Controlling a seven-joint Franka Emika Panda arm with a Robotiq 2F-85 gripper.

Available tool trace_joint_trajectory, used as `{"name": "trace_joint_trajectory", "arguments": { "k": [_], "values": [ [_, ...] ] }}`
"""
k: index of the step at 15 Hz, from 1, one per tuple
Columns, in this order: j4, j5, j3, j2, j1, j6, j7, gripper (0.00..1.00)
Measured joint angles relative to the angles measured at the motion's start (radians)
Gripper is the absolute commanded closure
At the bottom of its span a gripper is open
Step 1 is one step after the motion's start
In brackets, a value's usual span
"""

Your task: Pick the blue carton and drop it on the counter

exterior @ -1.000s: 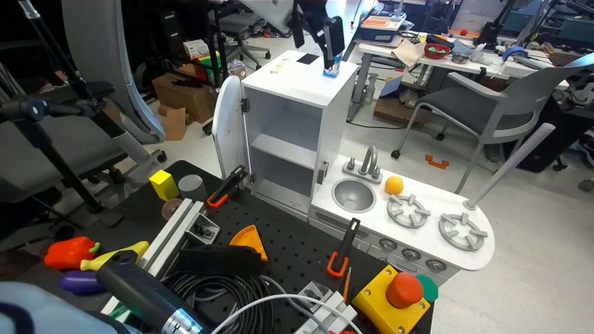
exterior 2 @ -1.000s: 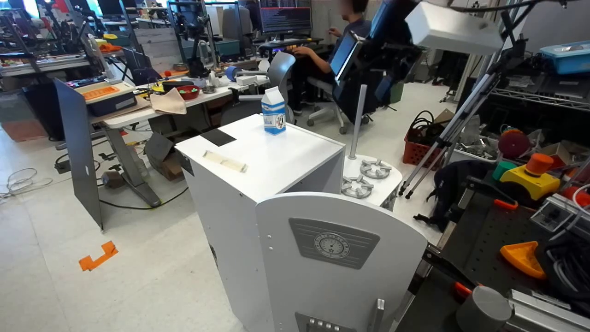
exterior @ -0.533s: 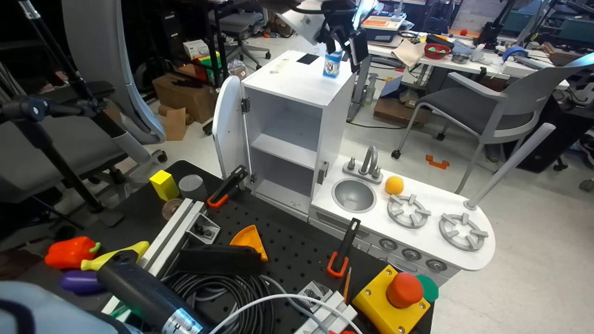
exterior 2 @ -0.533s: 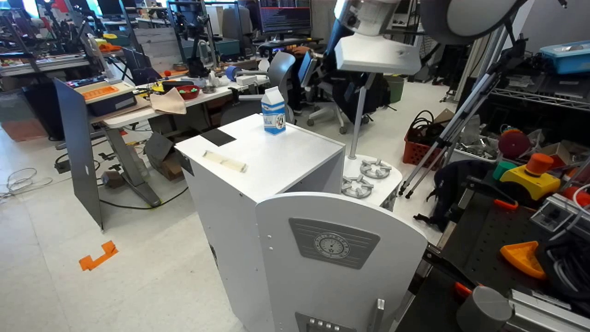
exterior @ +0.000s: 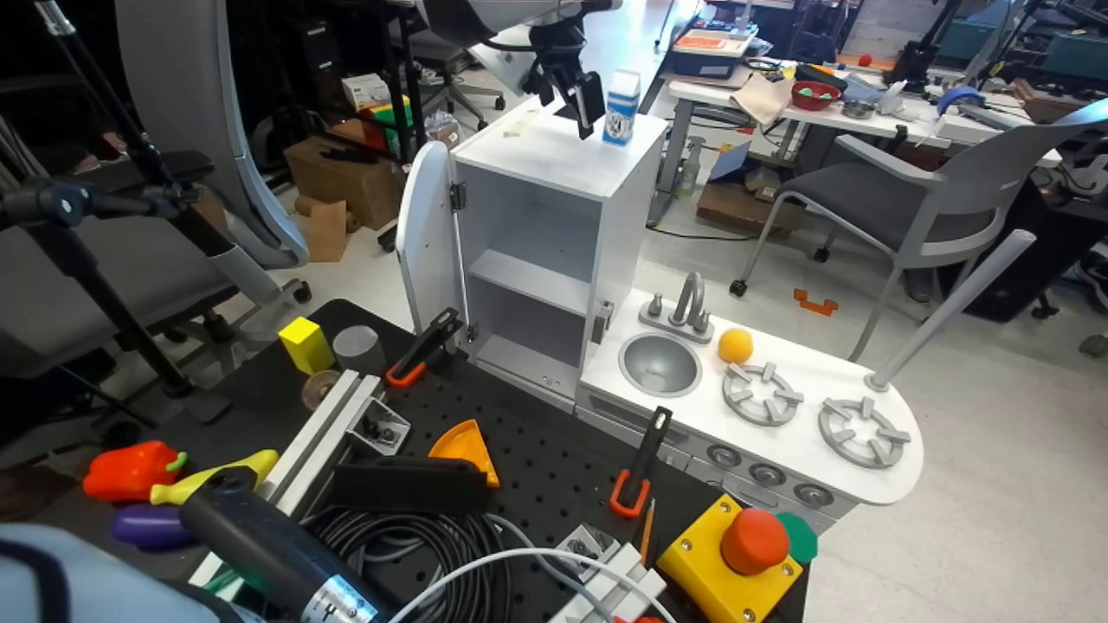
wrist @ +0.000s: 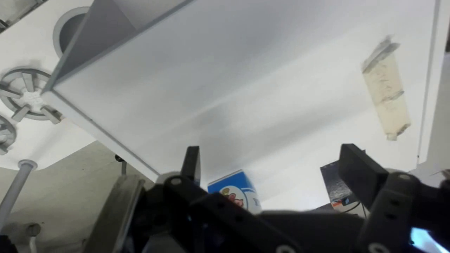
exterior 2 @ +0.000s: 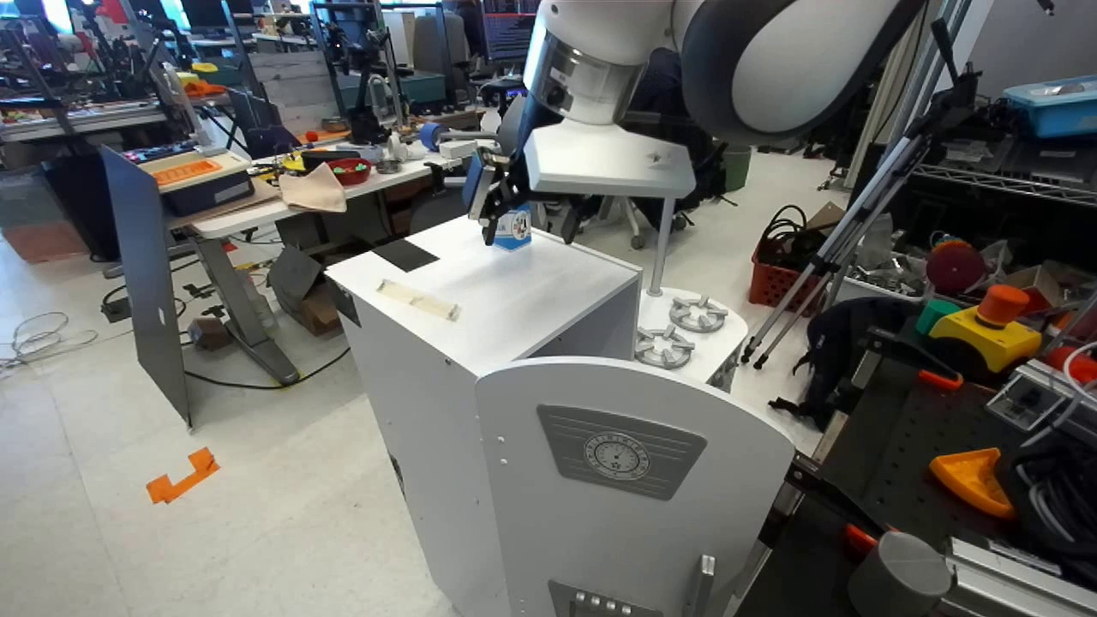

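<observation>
Blue carton point(exterior: 621, 114), one: boxy, gable-topped, printed, whitish above. In both exterior views we are seeing it standing upright on the flat top of the white cabinet point(exterior: 554, 160), beyond the clamped edge of the black perforated desk point(exterior: 554, 454).

Gripper point(wrist: 269, 154), one: black, jointed. It is hanging over that top, near the carton yet apart from it; we are finding it unclenched, its two jaws standing wide apart.

Cabinet fittings: one curved-topped door point(exterior 2: 638, 531), swinging wide; one shelf point(exterior: 535, 280); one black square patch point(exterior 2: 407, 254); one wrinkled strip of beige tape point(exterior 2: 418, 300).

Counter point(exterior: 822, 376), one: white, rounded at one end, running along the desk's clamped edge. On it we are counting one round silver sink bowl point(exterior: 660, 368), one grey faucet point(exterior: 678, 322), two ring-shaped grey burners point(exterior: 786, 396) and one orange-yellow ball point(exterior: 735, 345), sitting just beside a burner.

Desk: we are listing two black-and-orange clamps point(exterior: 647, 459) at that edge; one yellow block point(exterior: 306, 344) and one grey cylinder point(exterior: 359, 350) near the corner by the cabinet door; one yellow box point(exterior: 731, 590) with a domed red button point(exterior: 755, 538) near the edge's other corner.
</observation>
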Motion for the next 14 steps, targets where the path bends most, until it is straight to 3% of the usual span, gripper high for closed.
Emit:
{"name": "trace_joint_trajectory", "arguments": {
  "k": [6,14],
  "values": [
    [0.086,-0.149,-0.132,0.025,0.098,-0.002,0.113,0.0],
    [0.207,-0.199,-0.241,0.122,0.162,-0.018,0.192,0.0]
  ]
}}
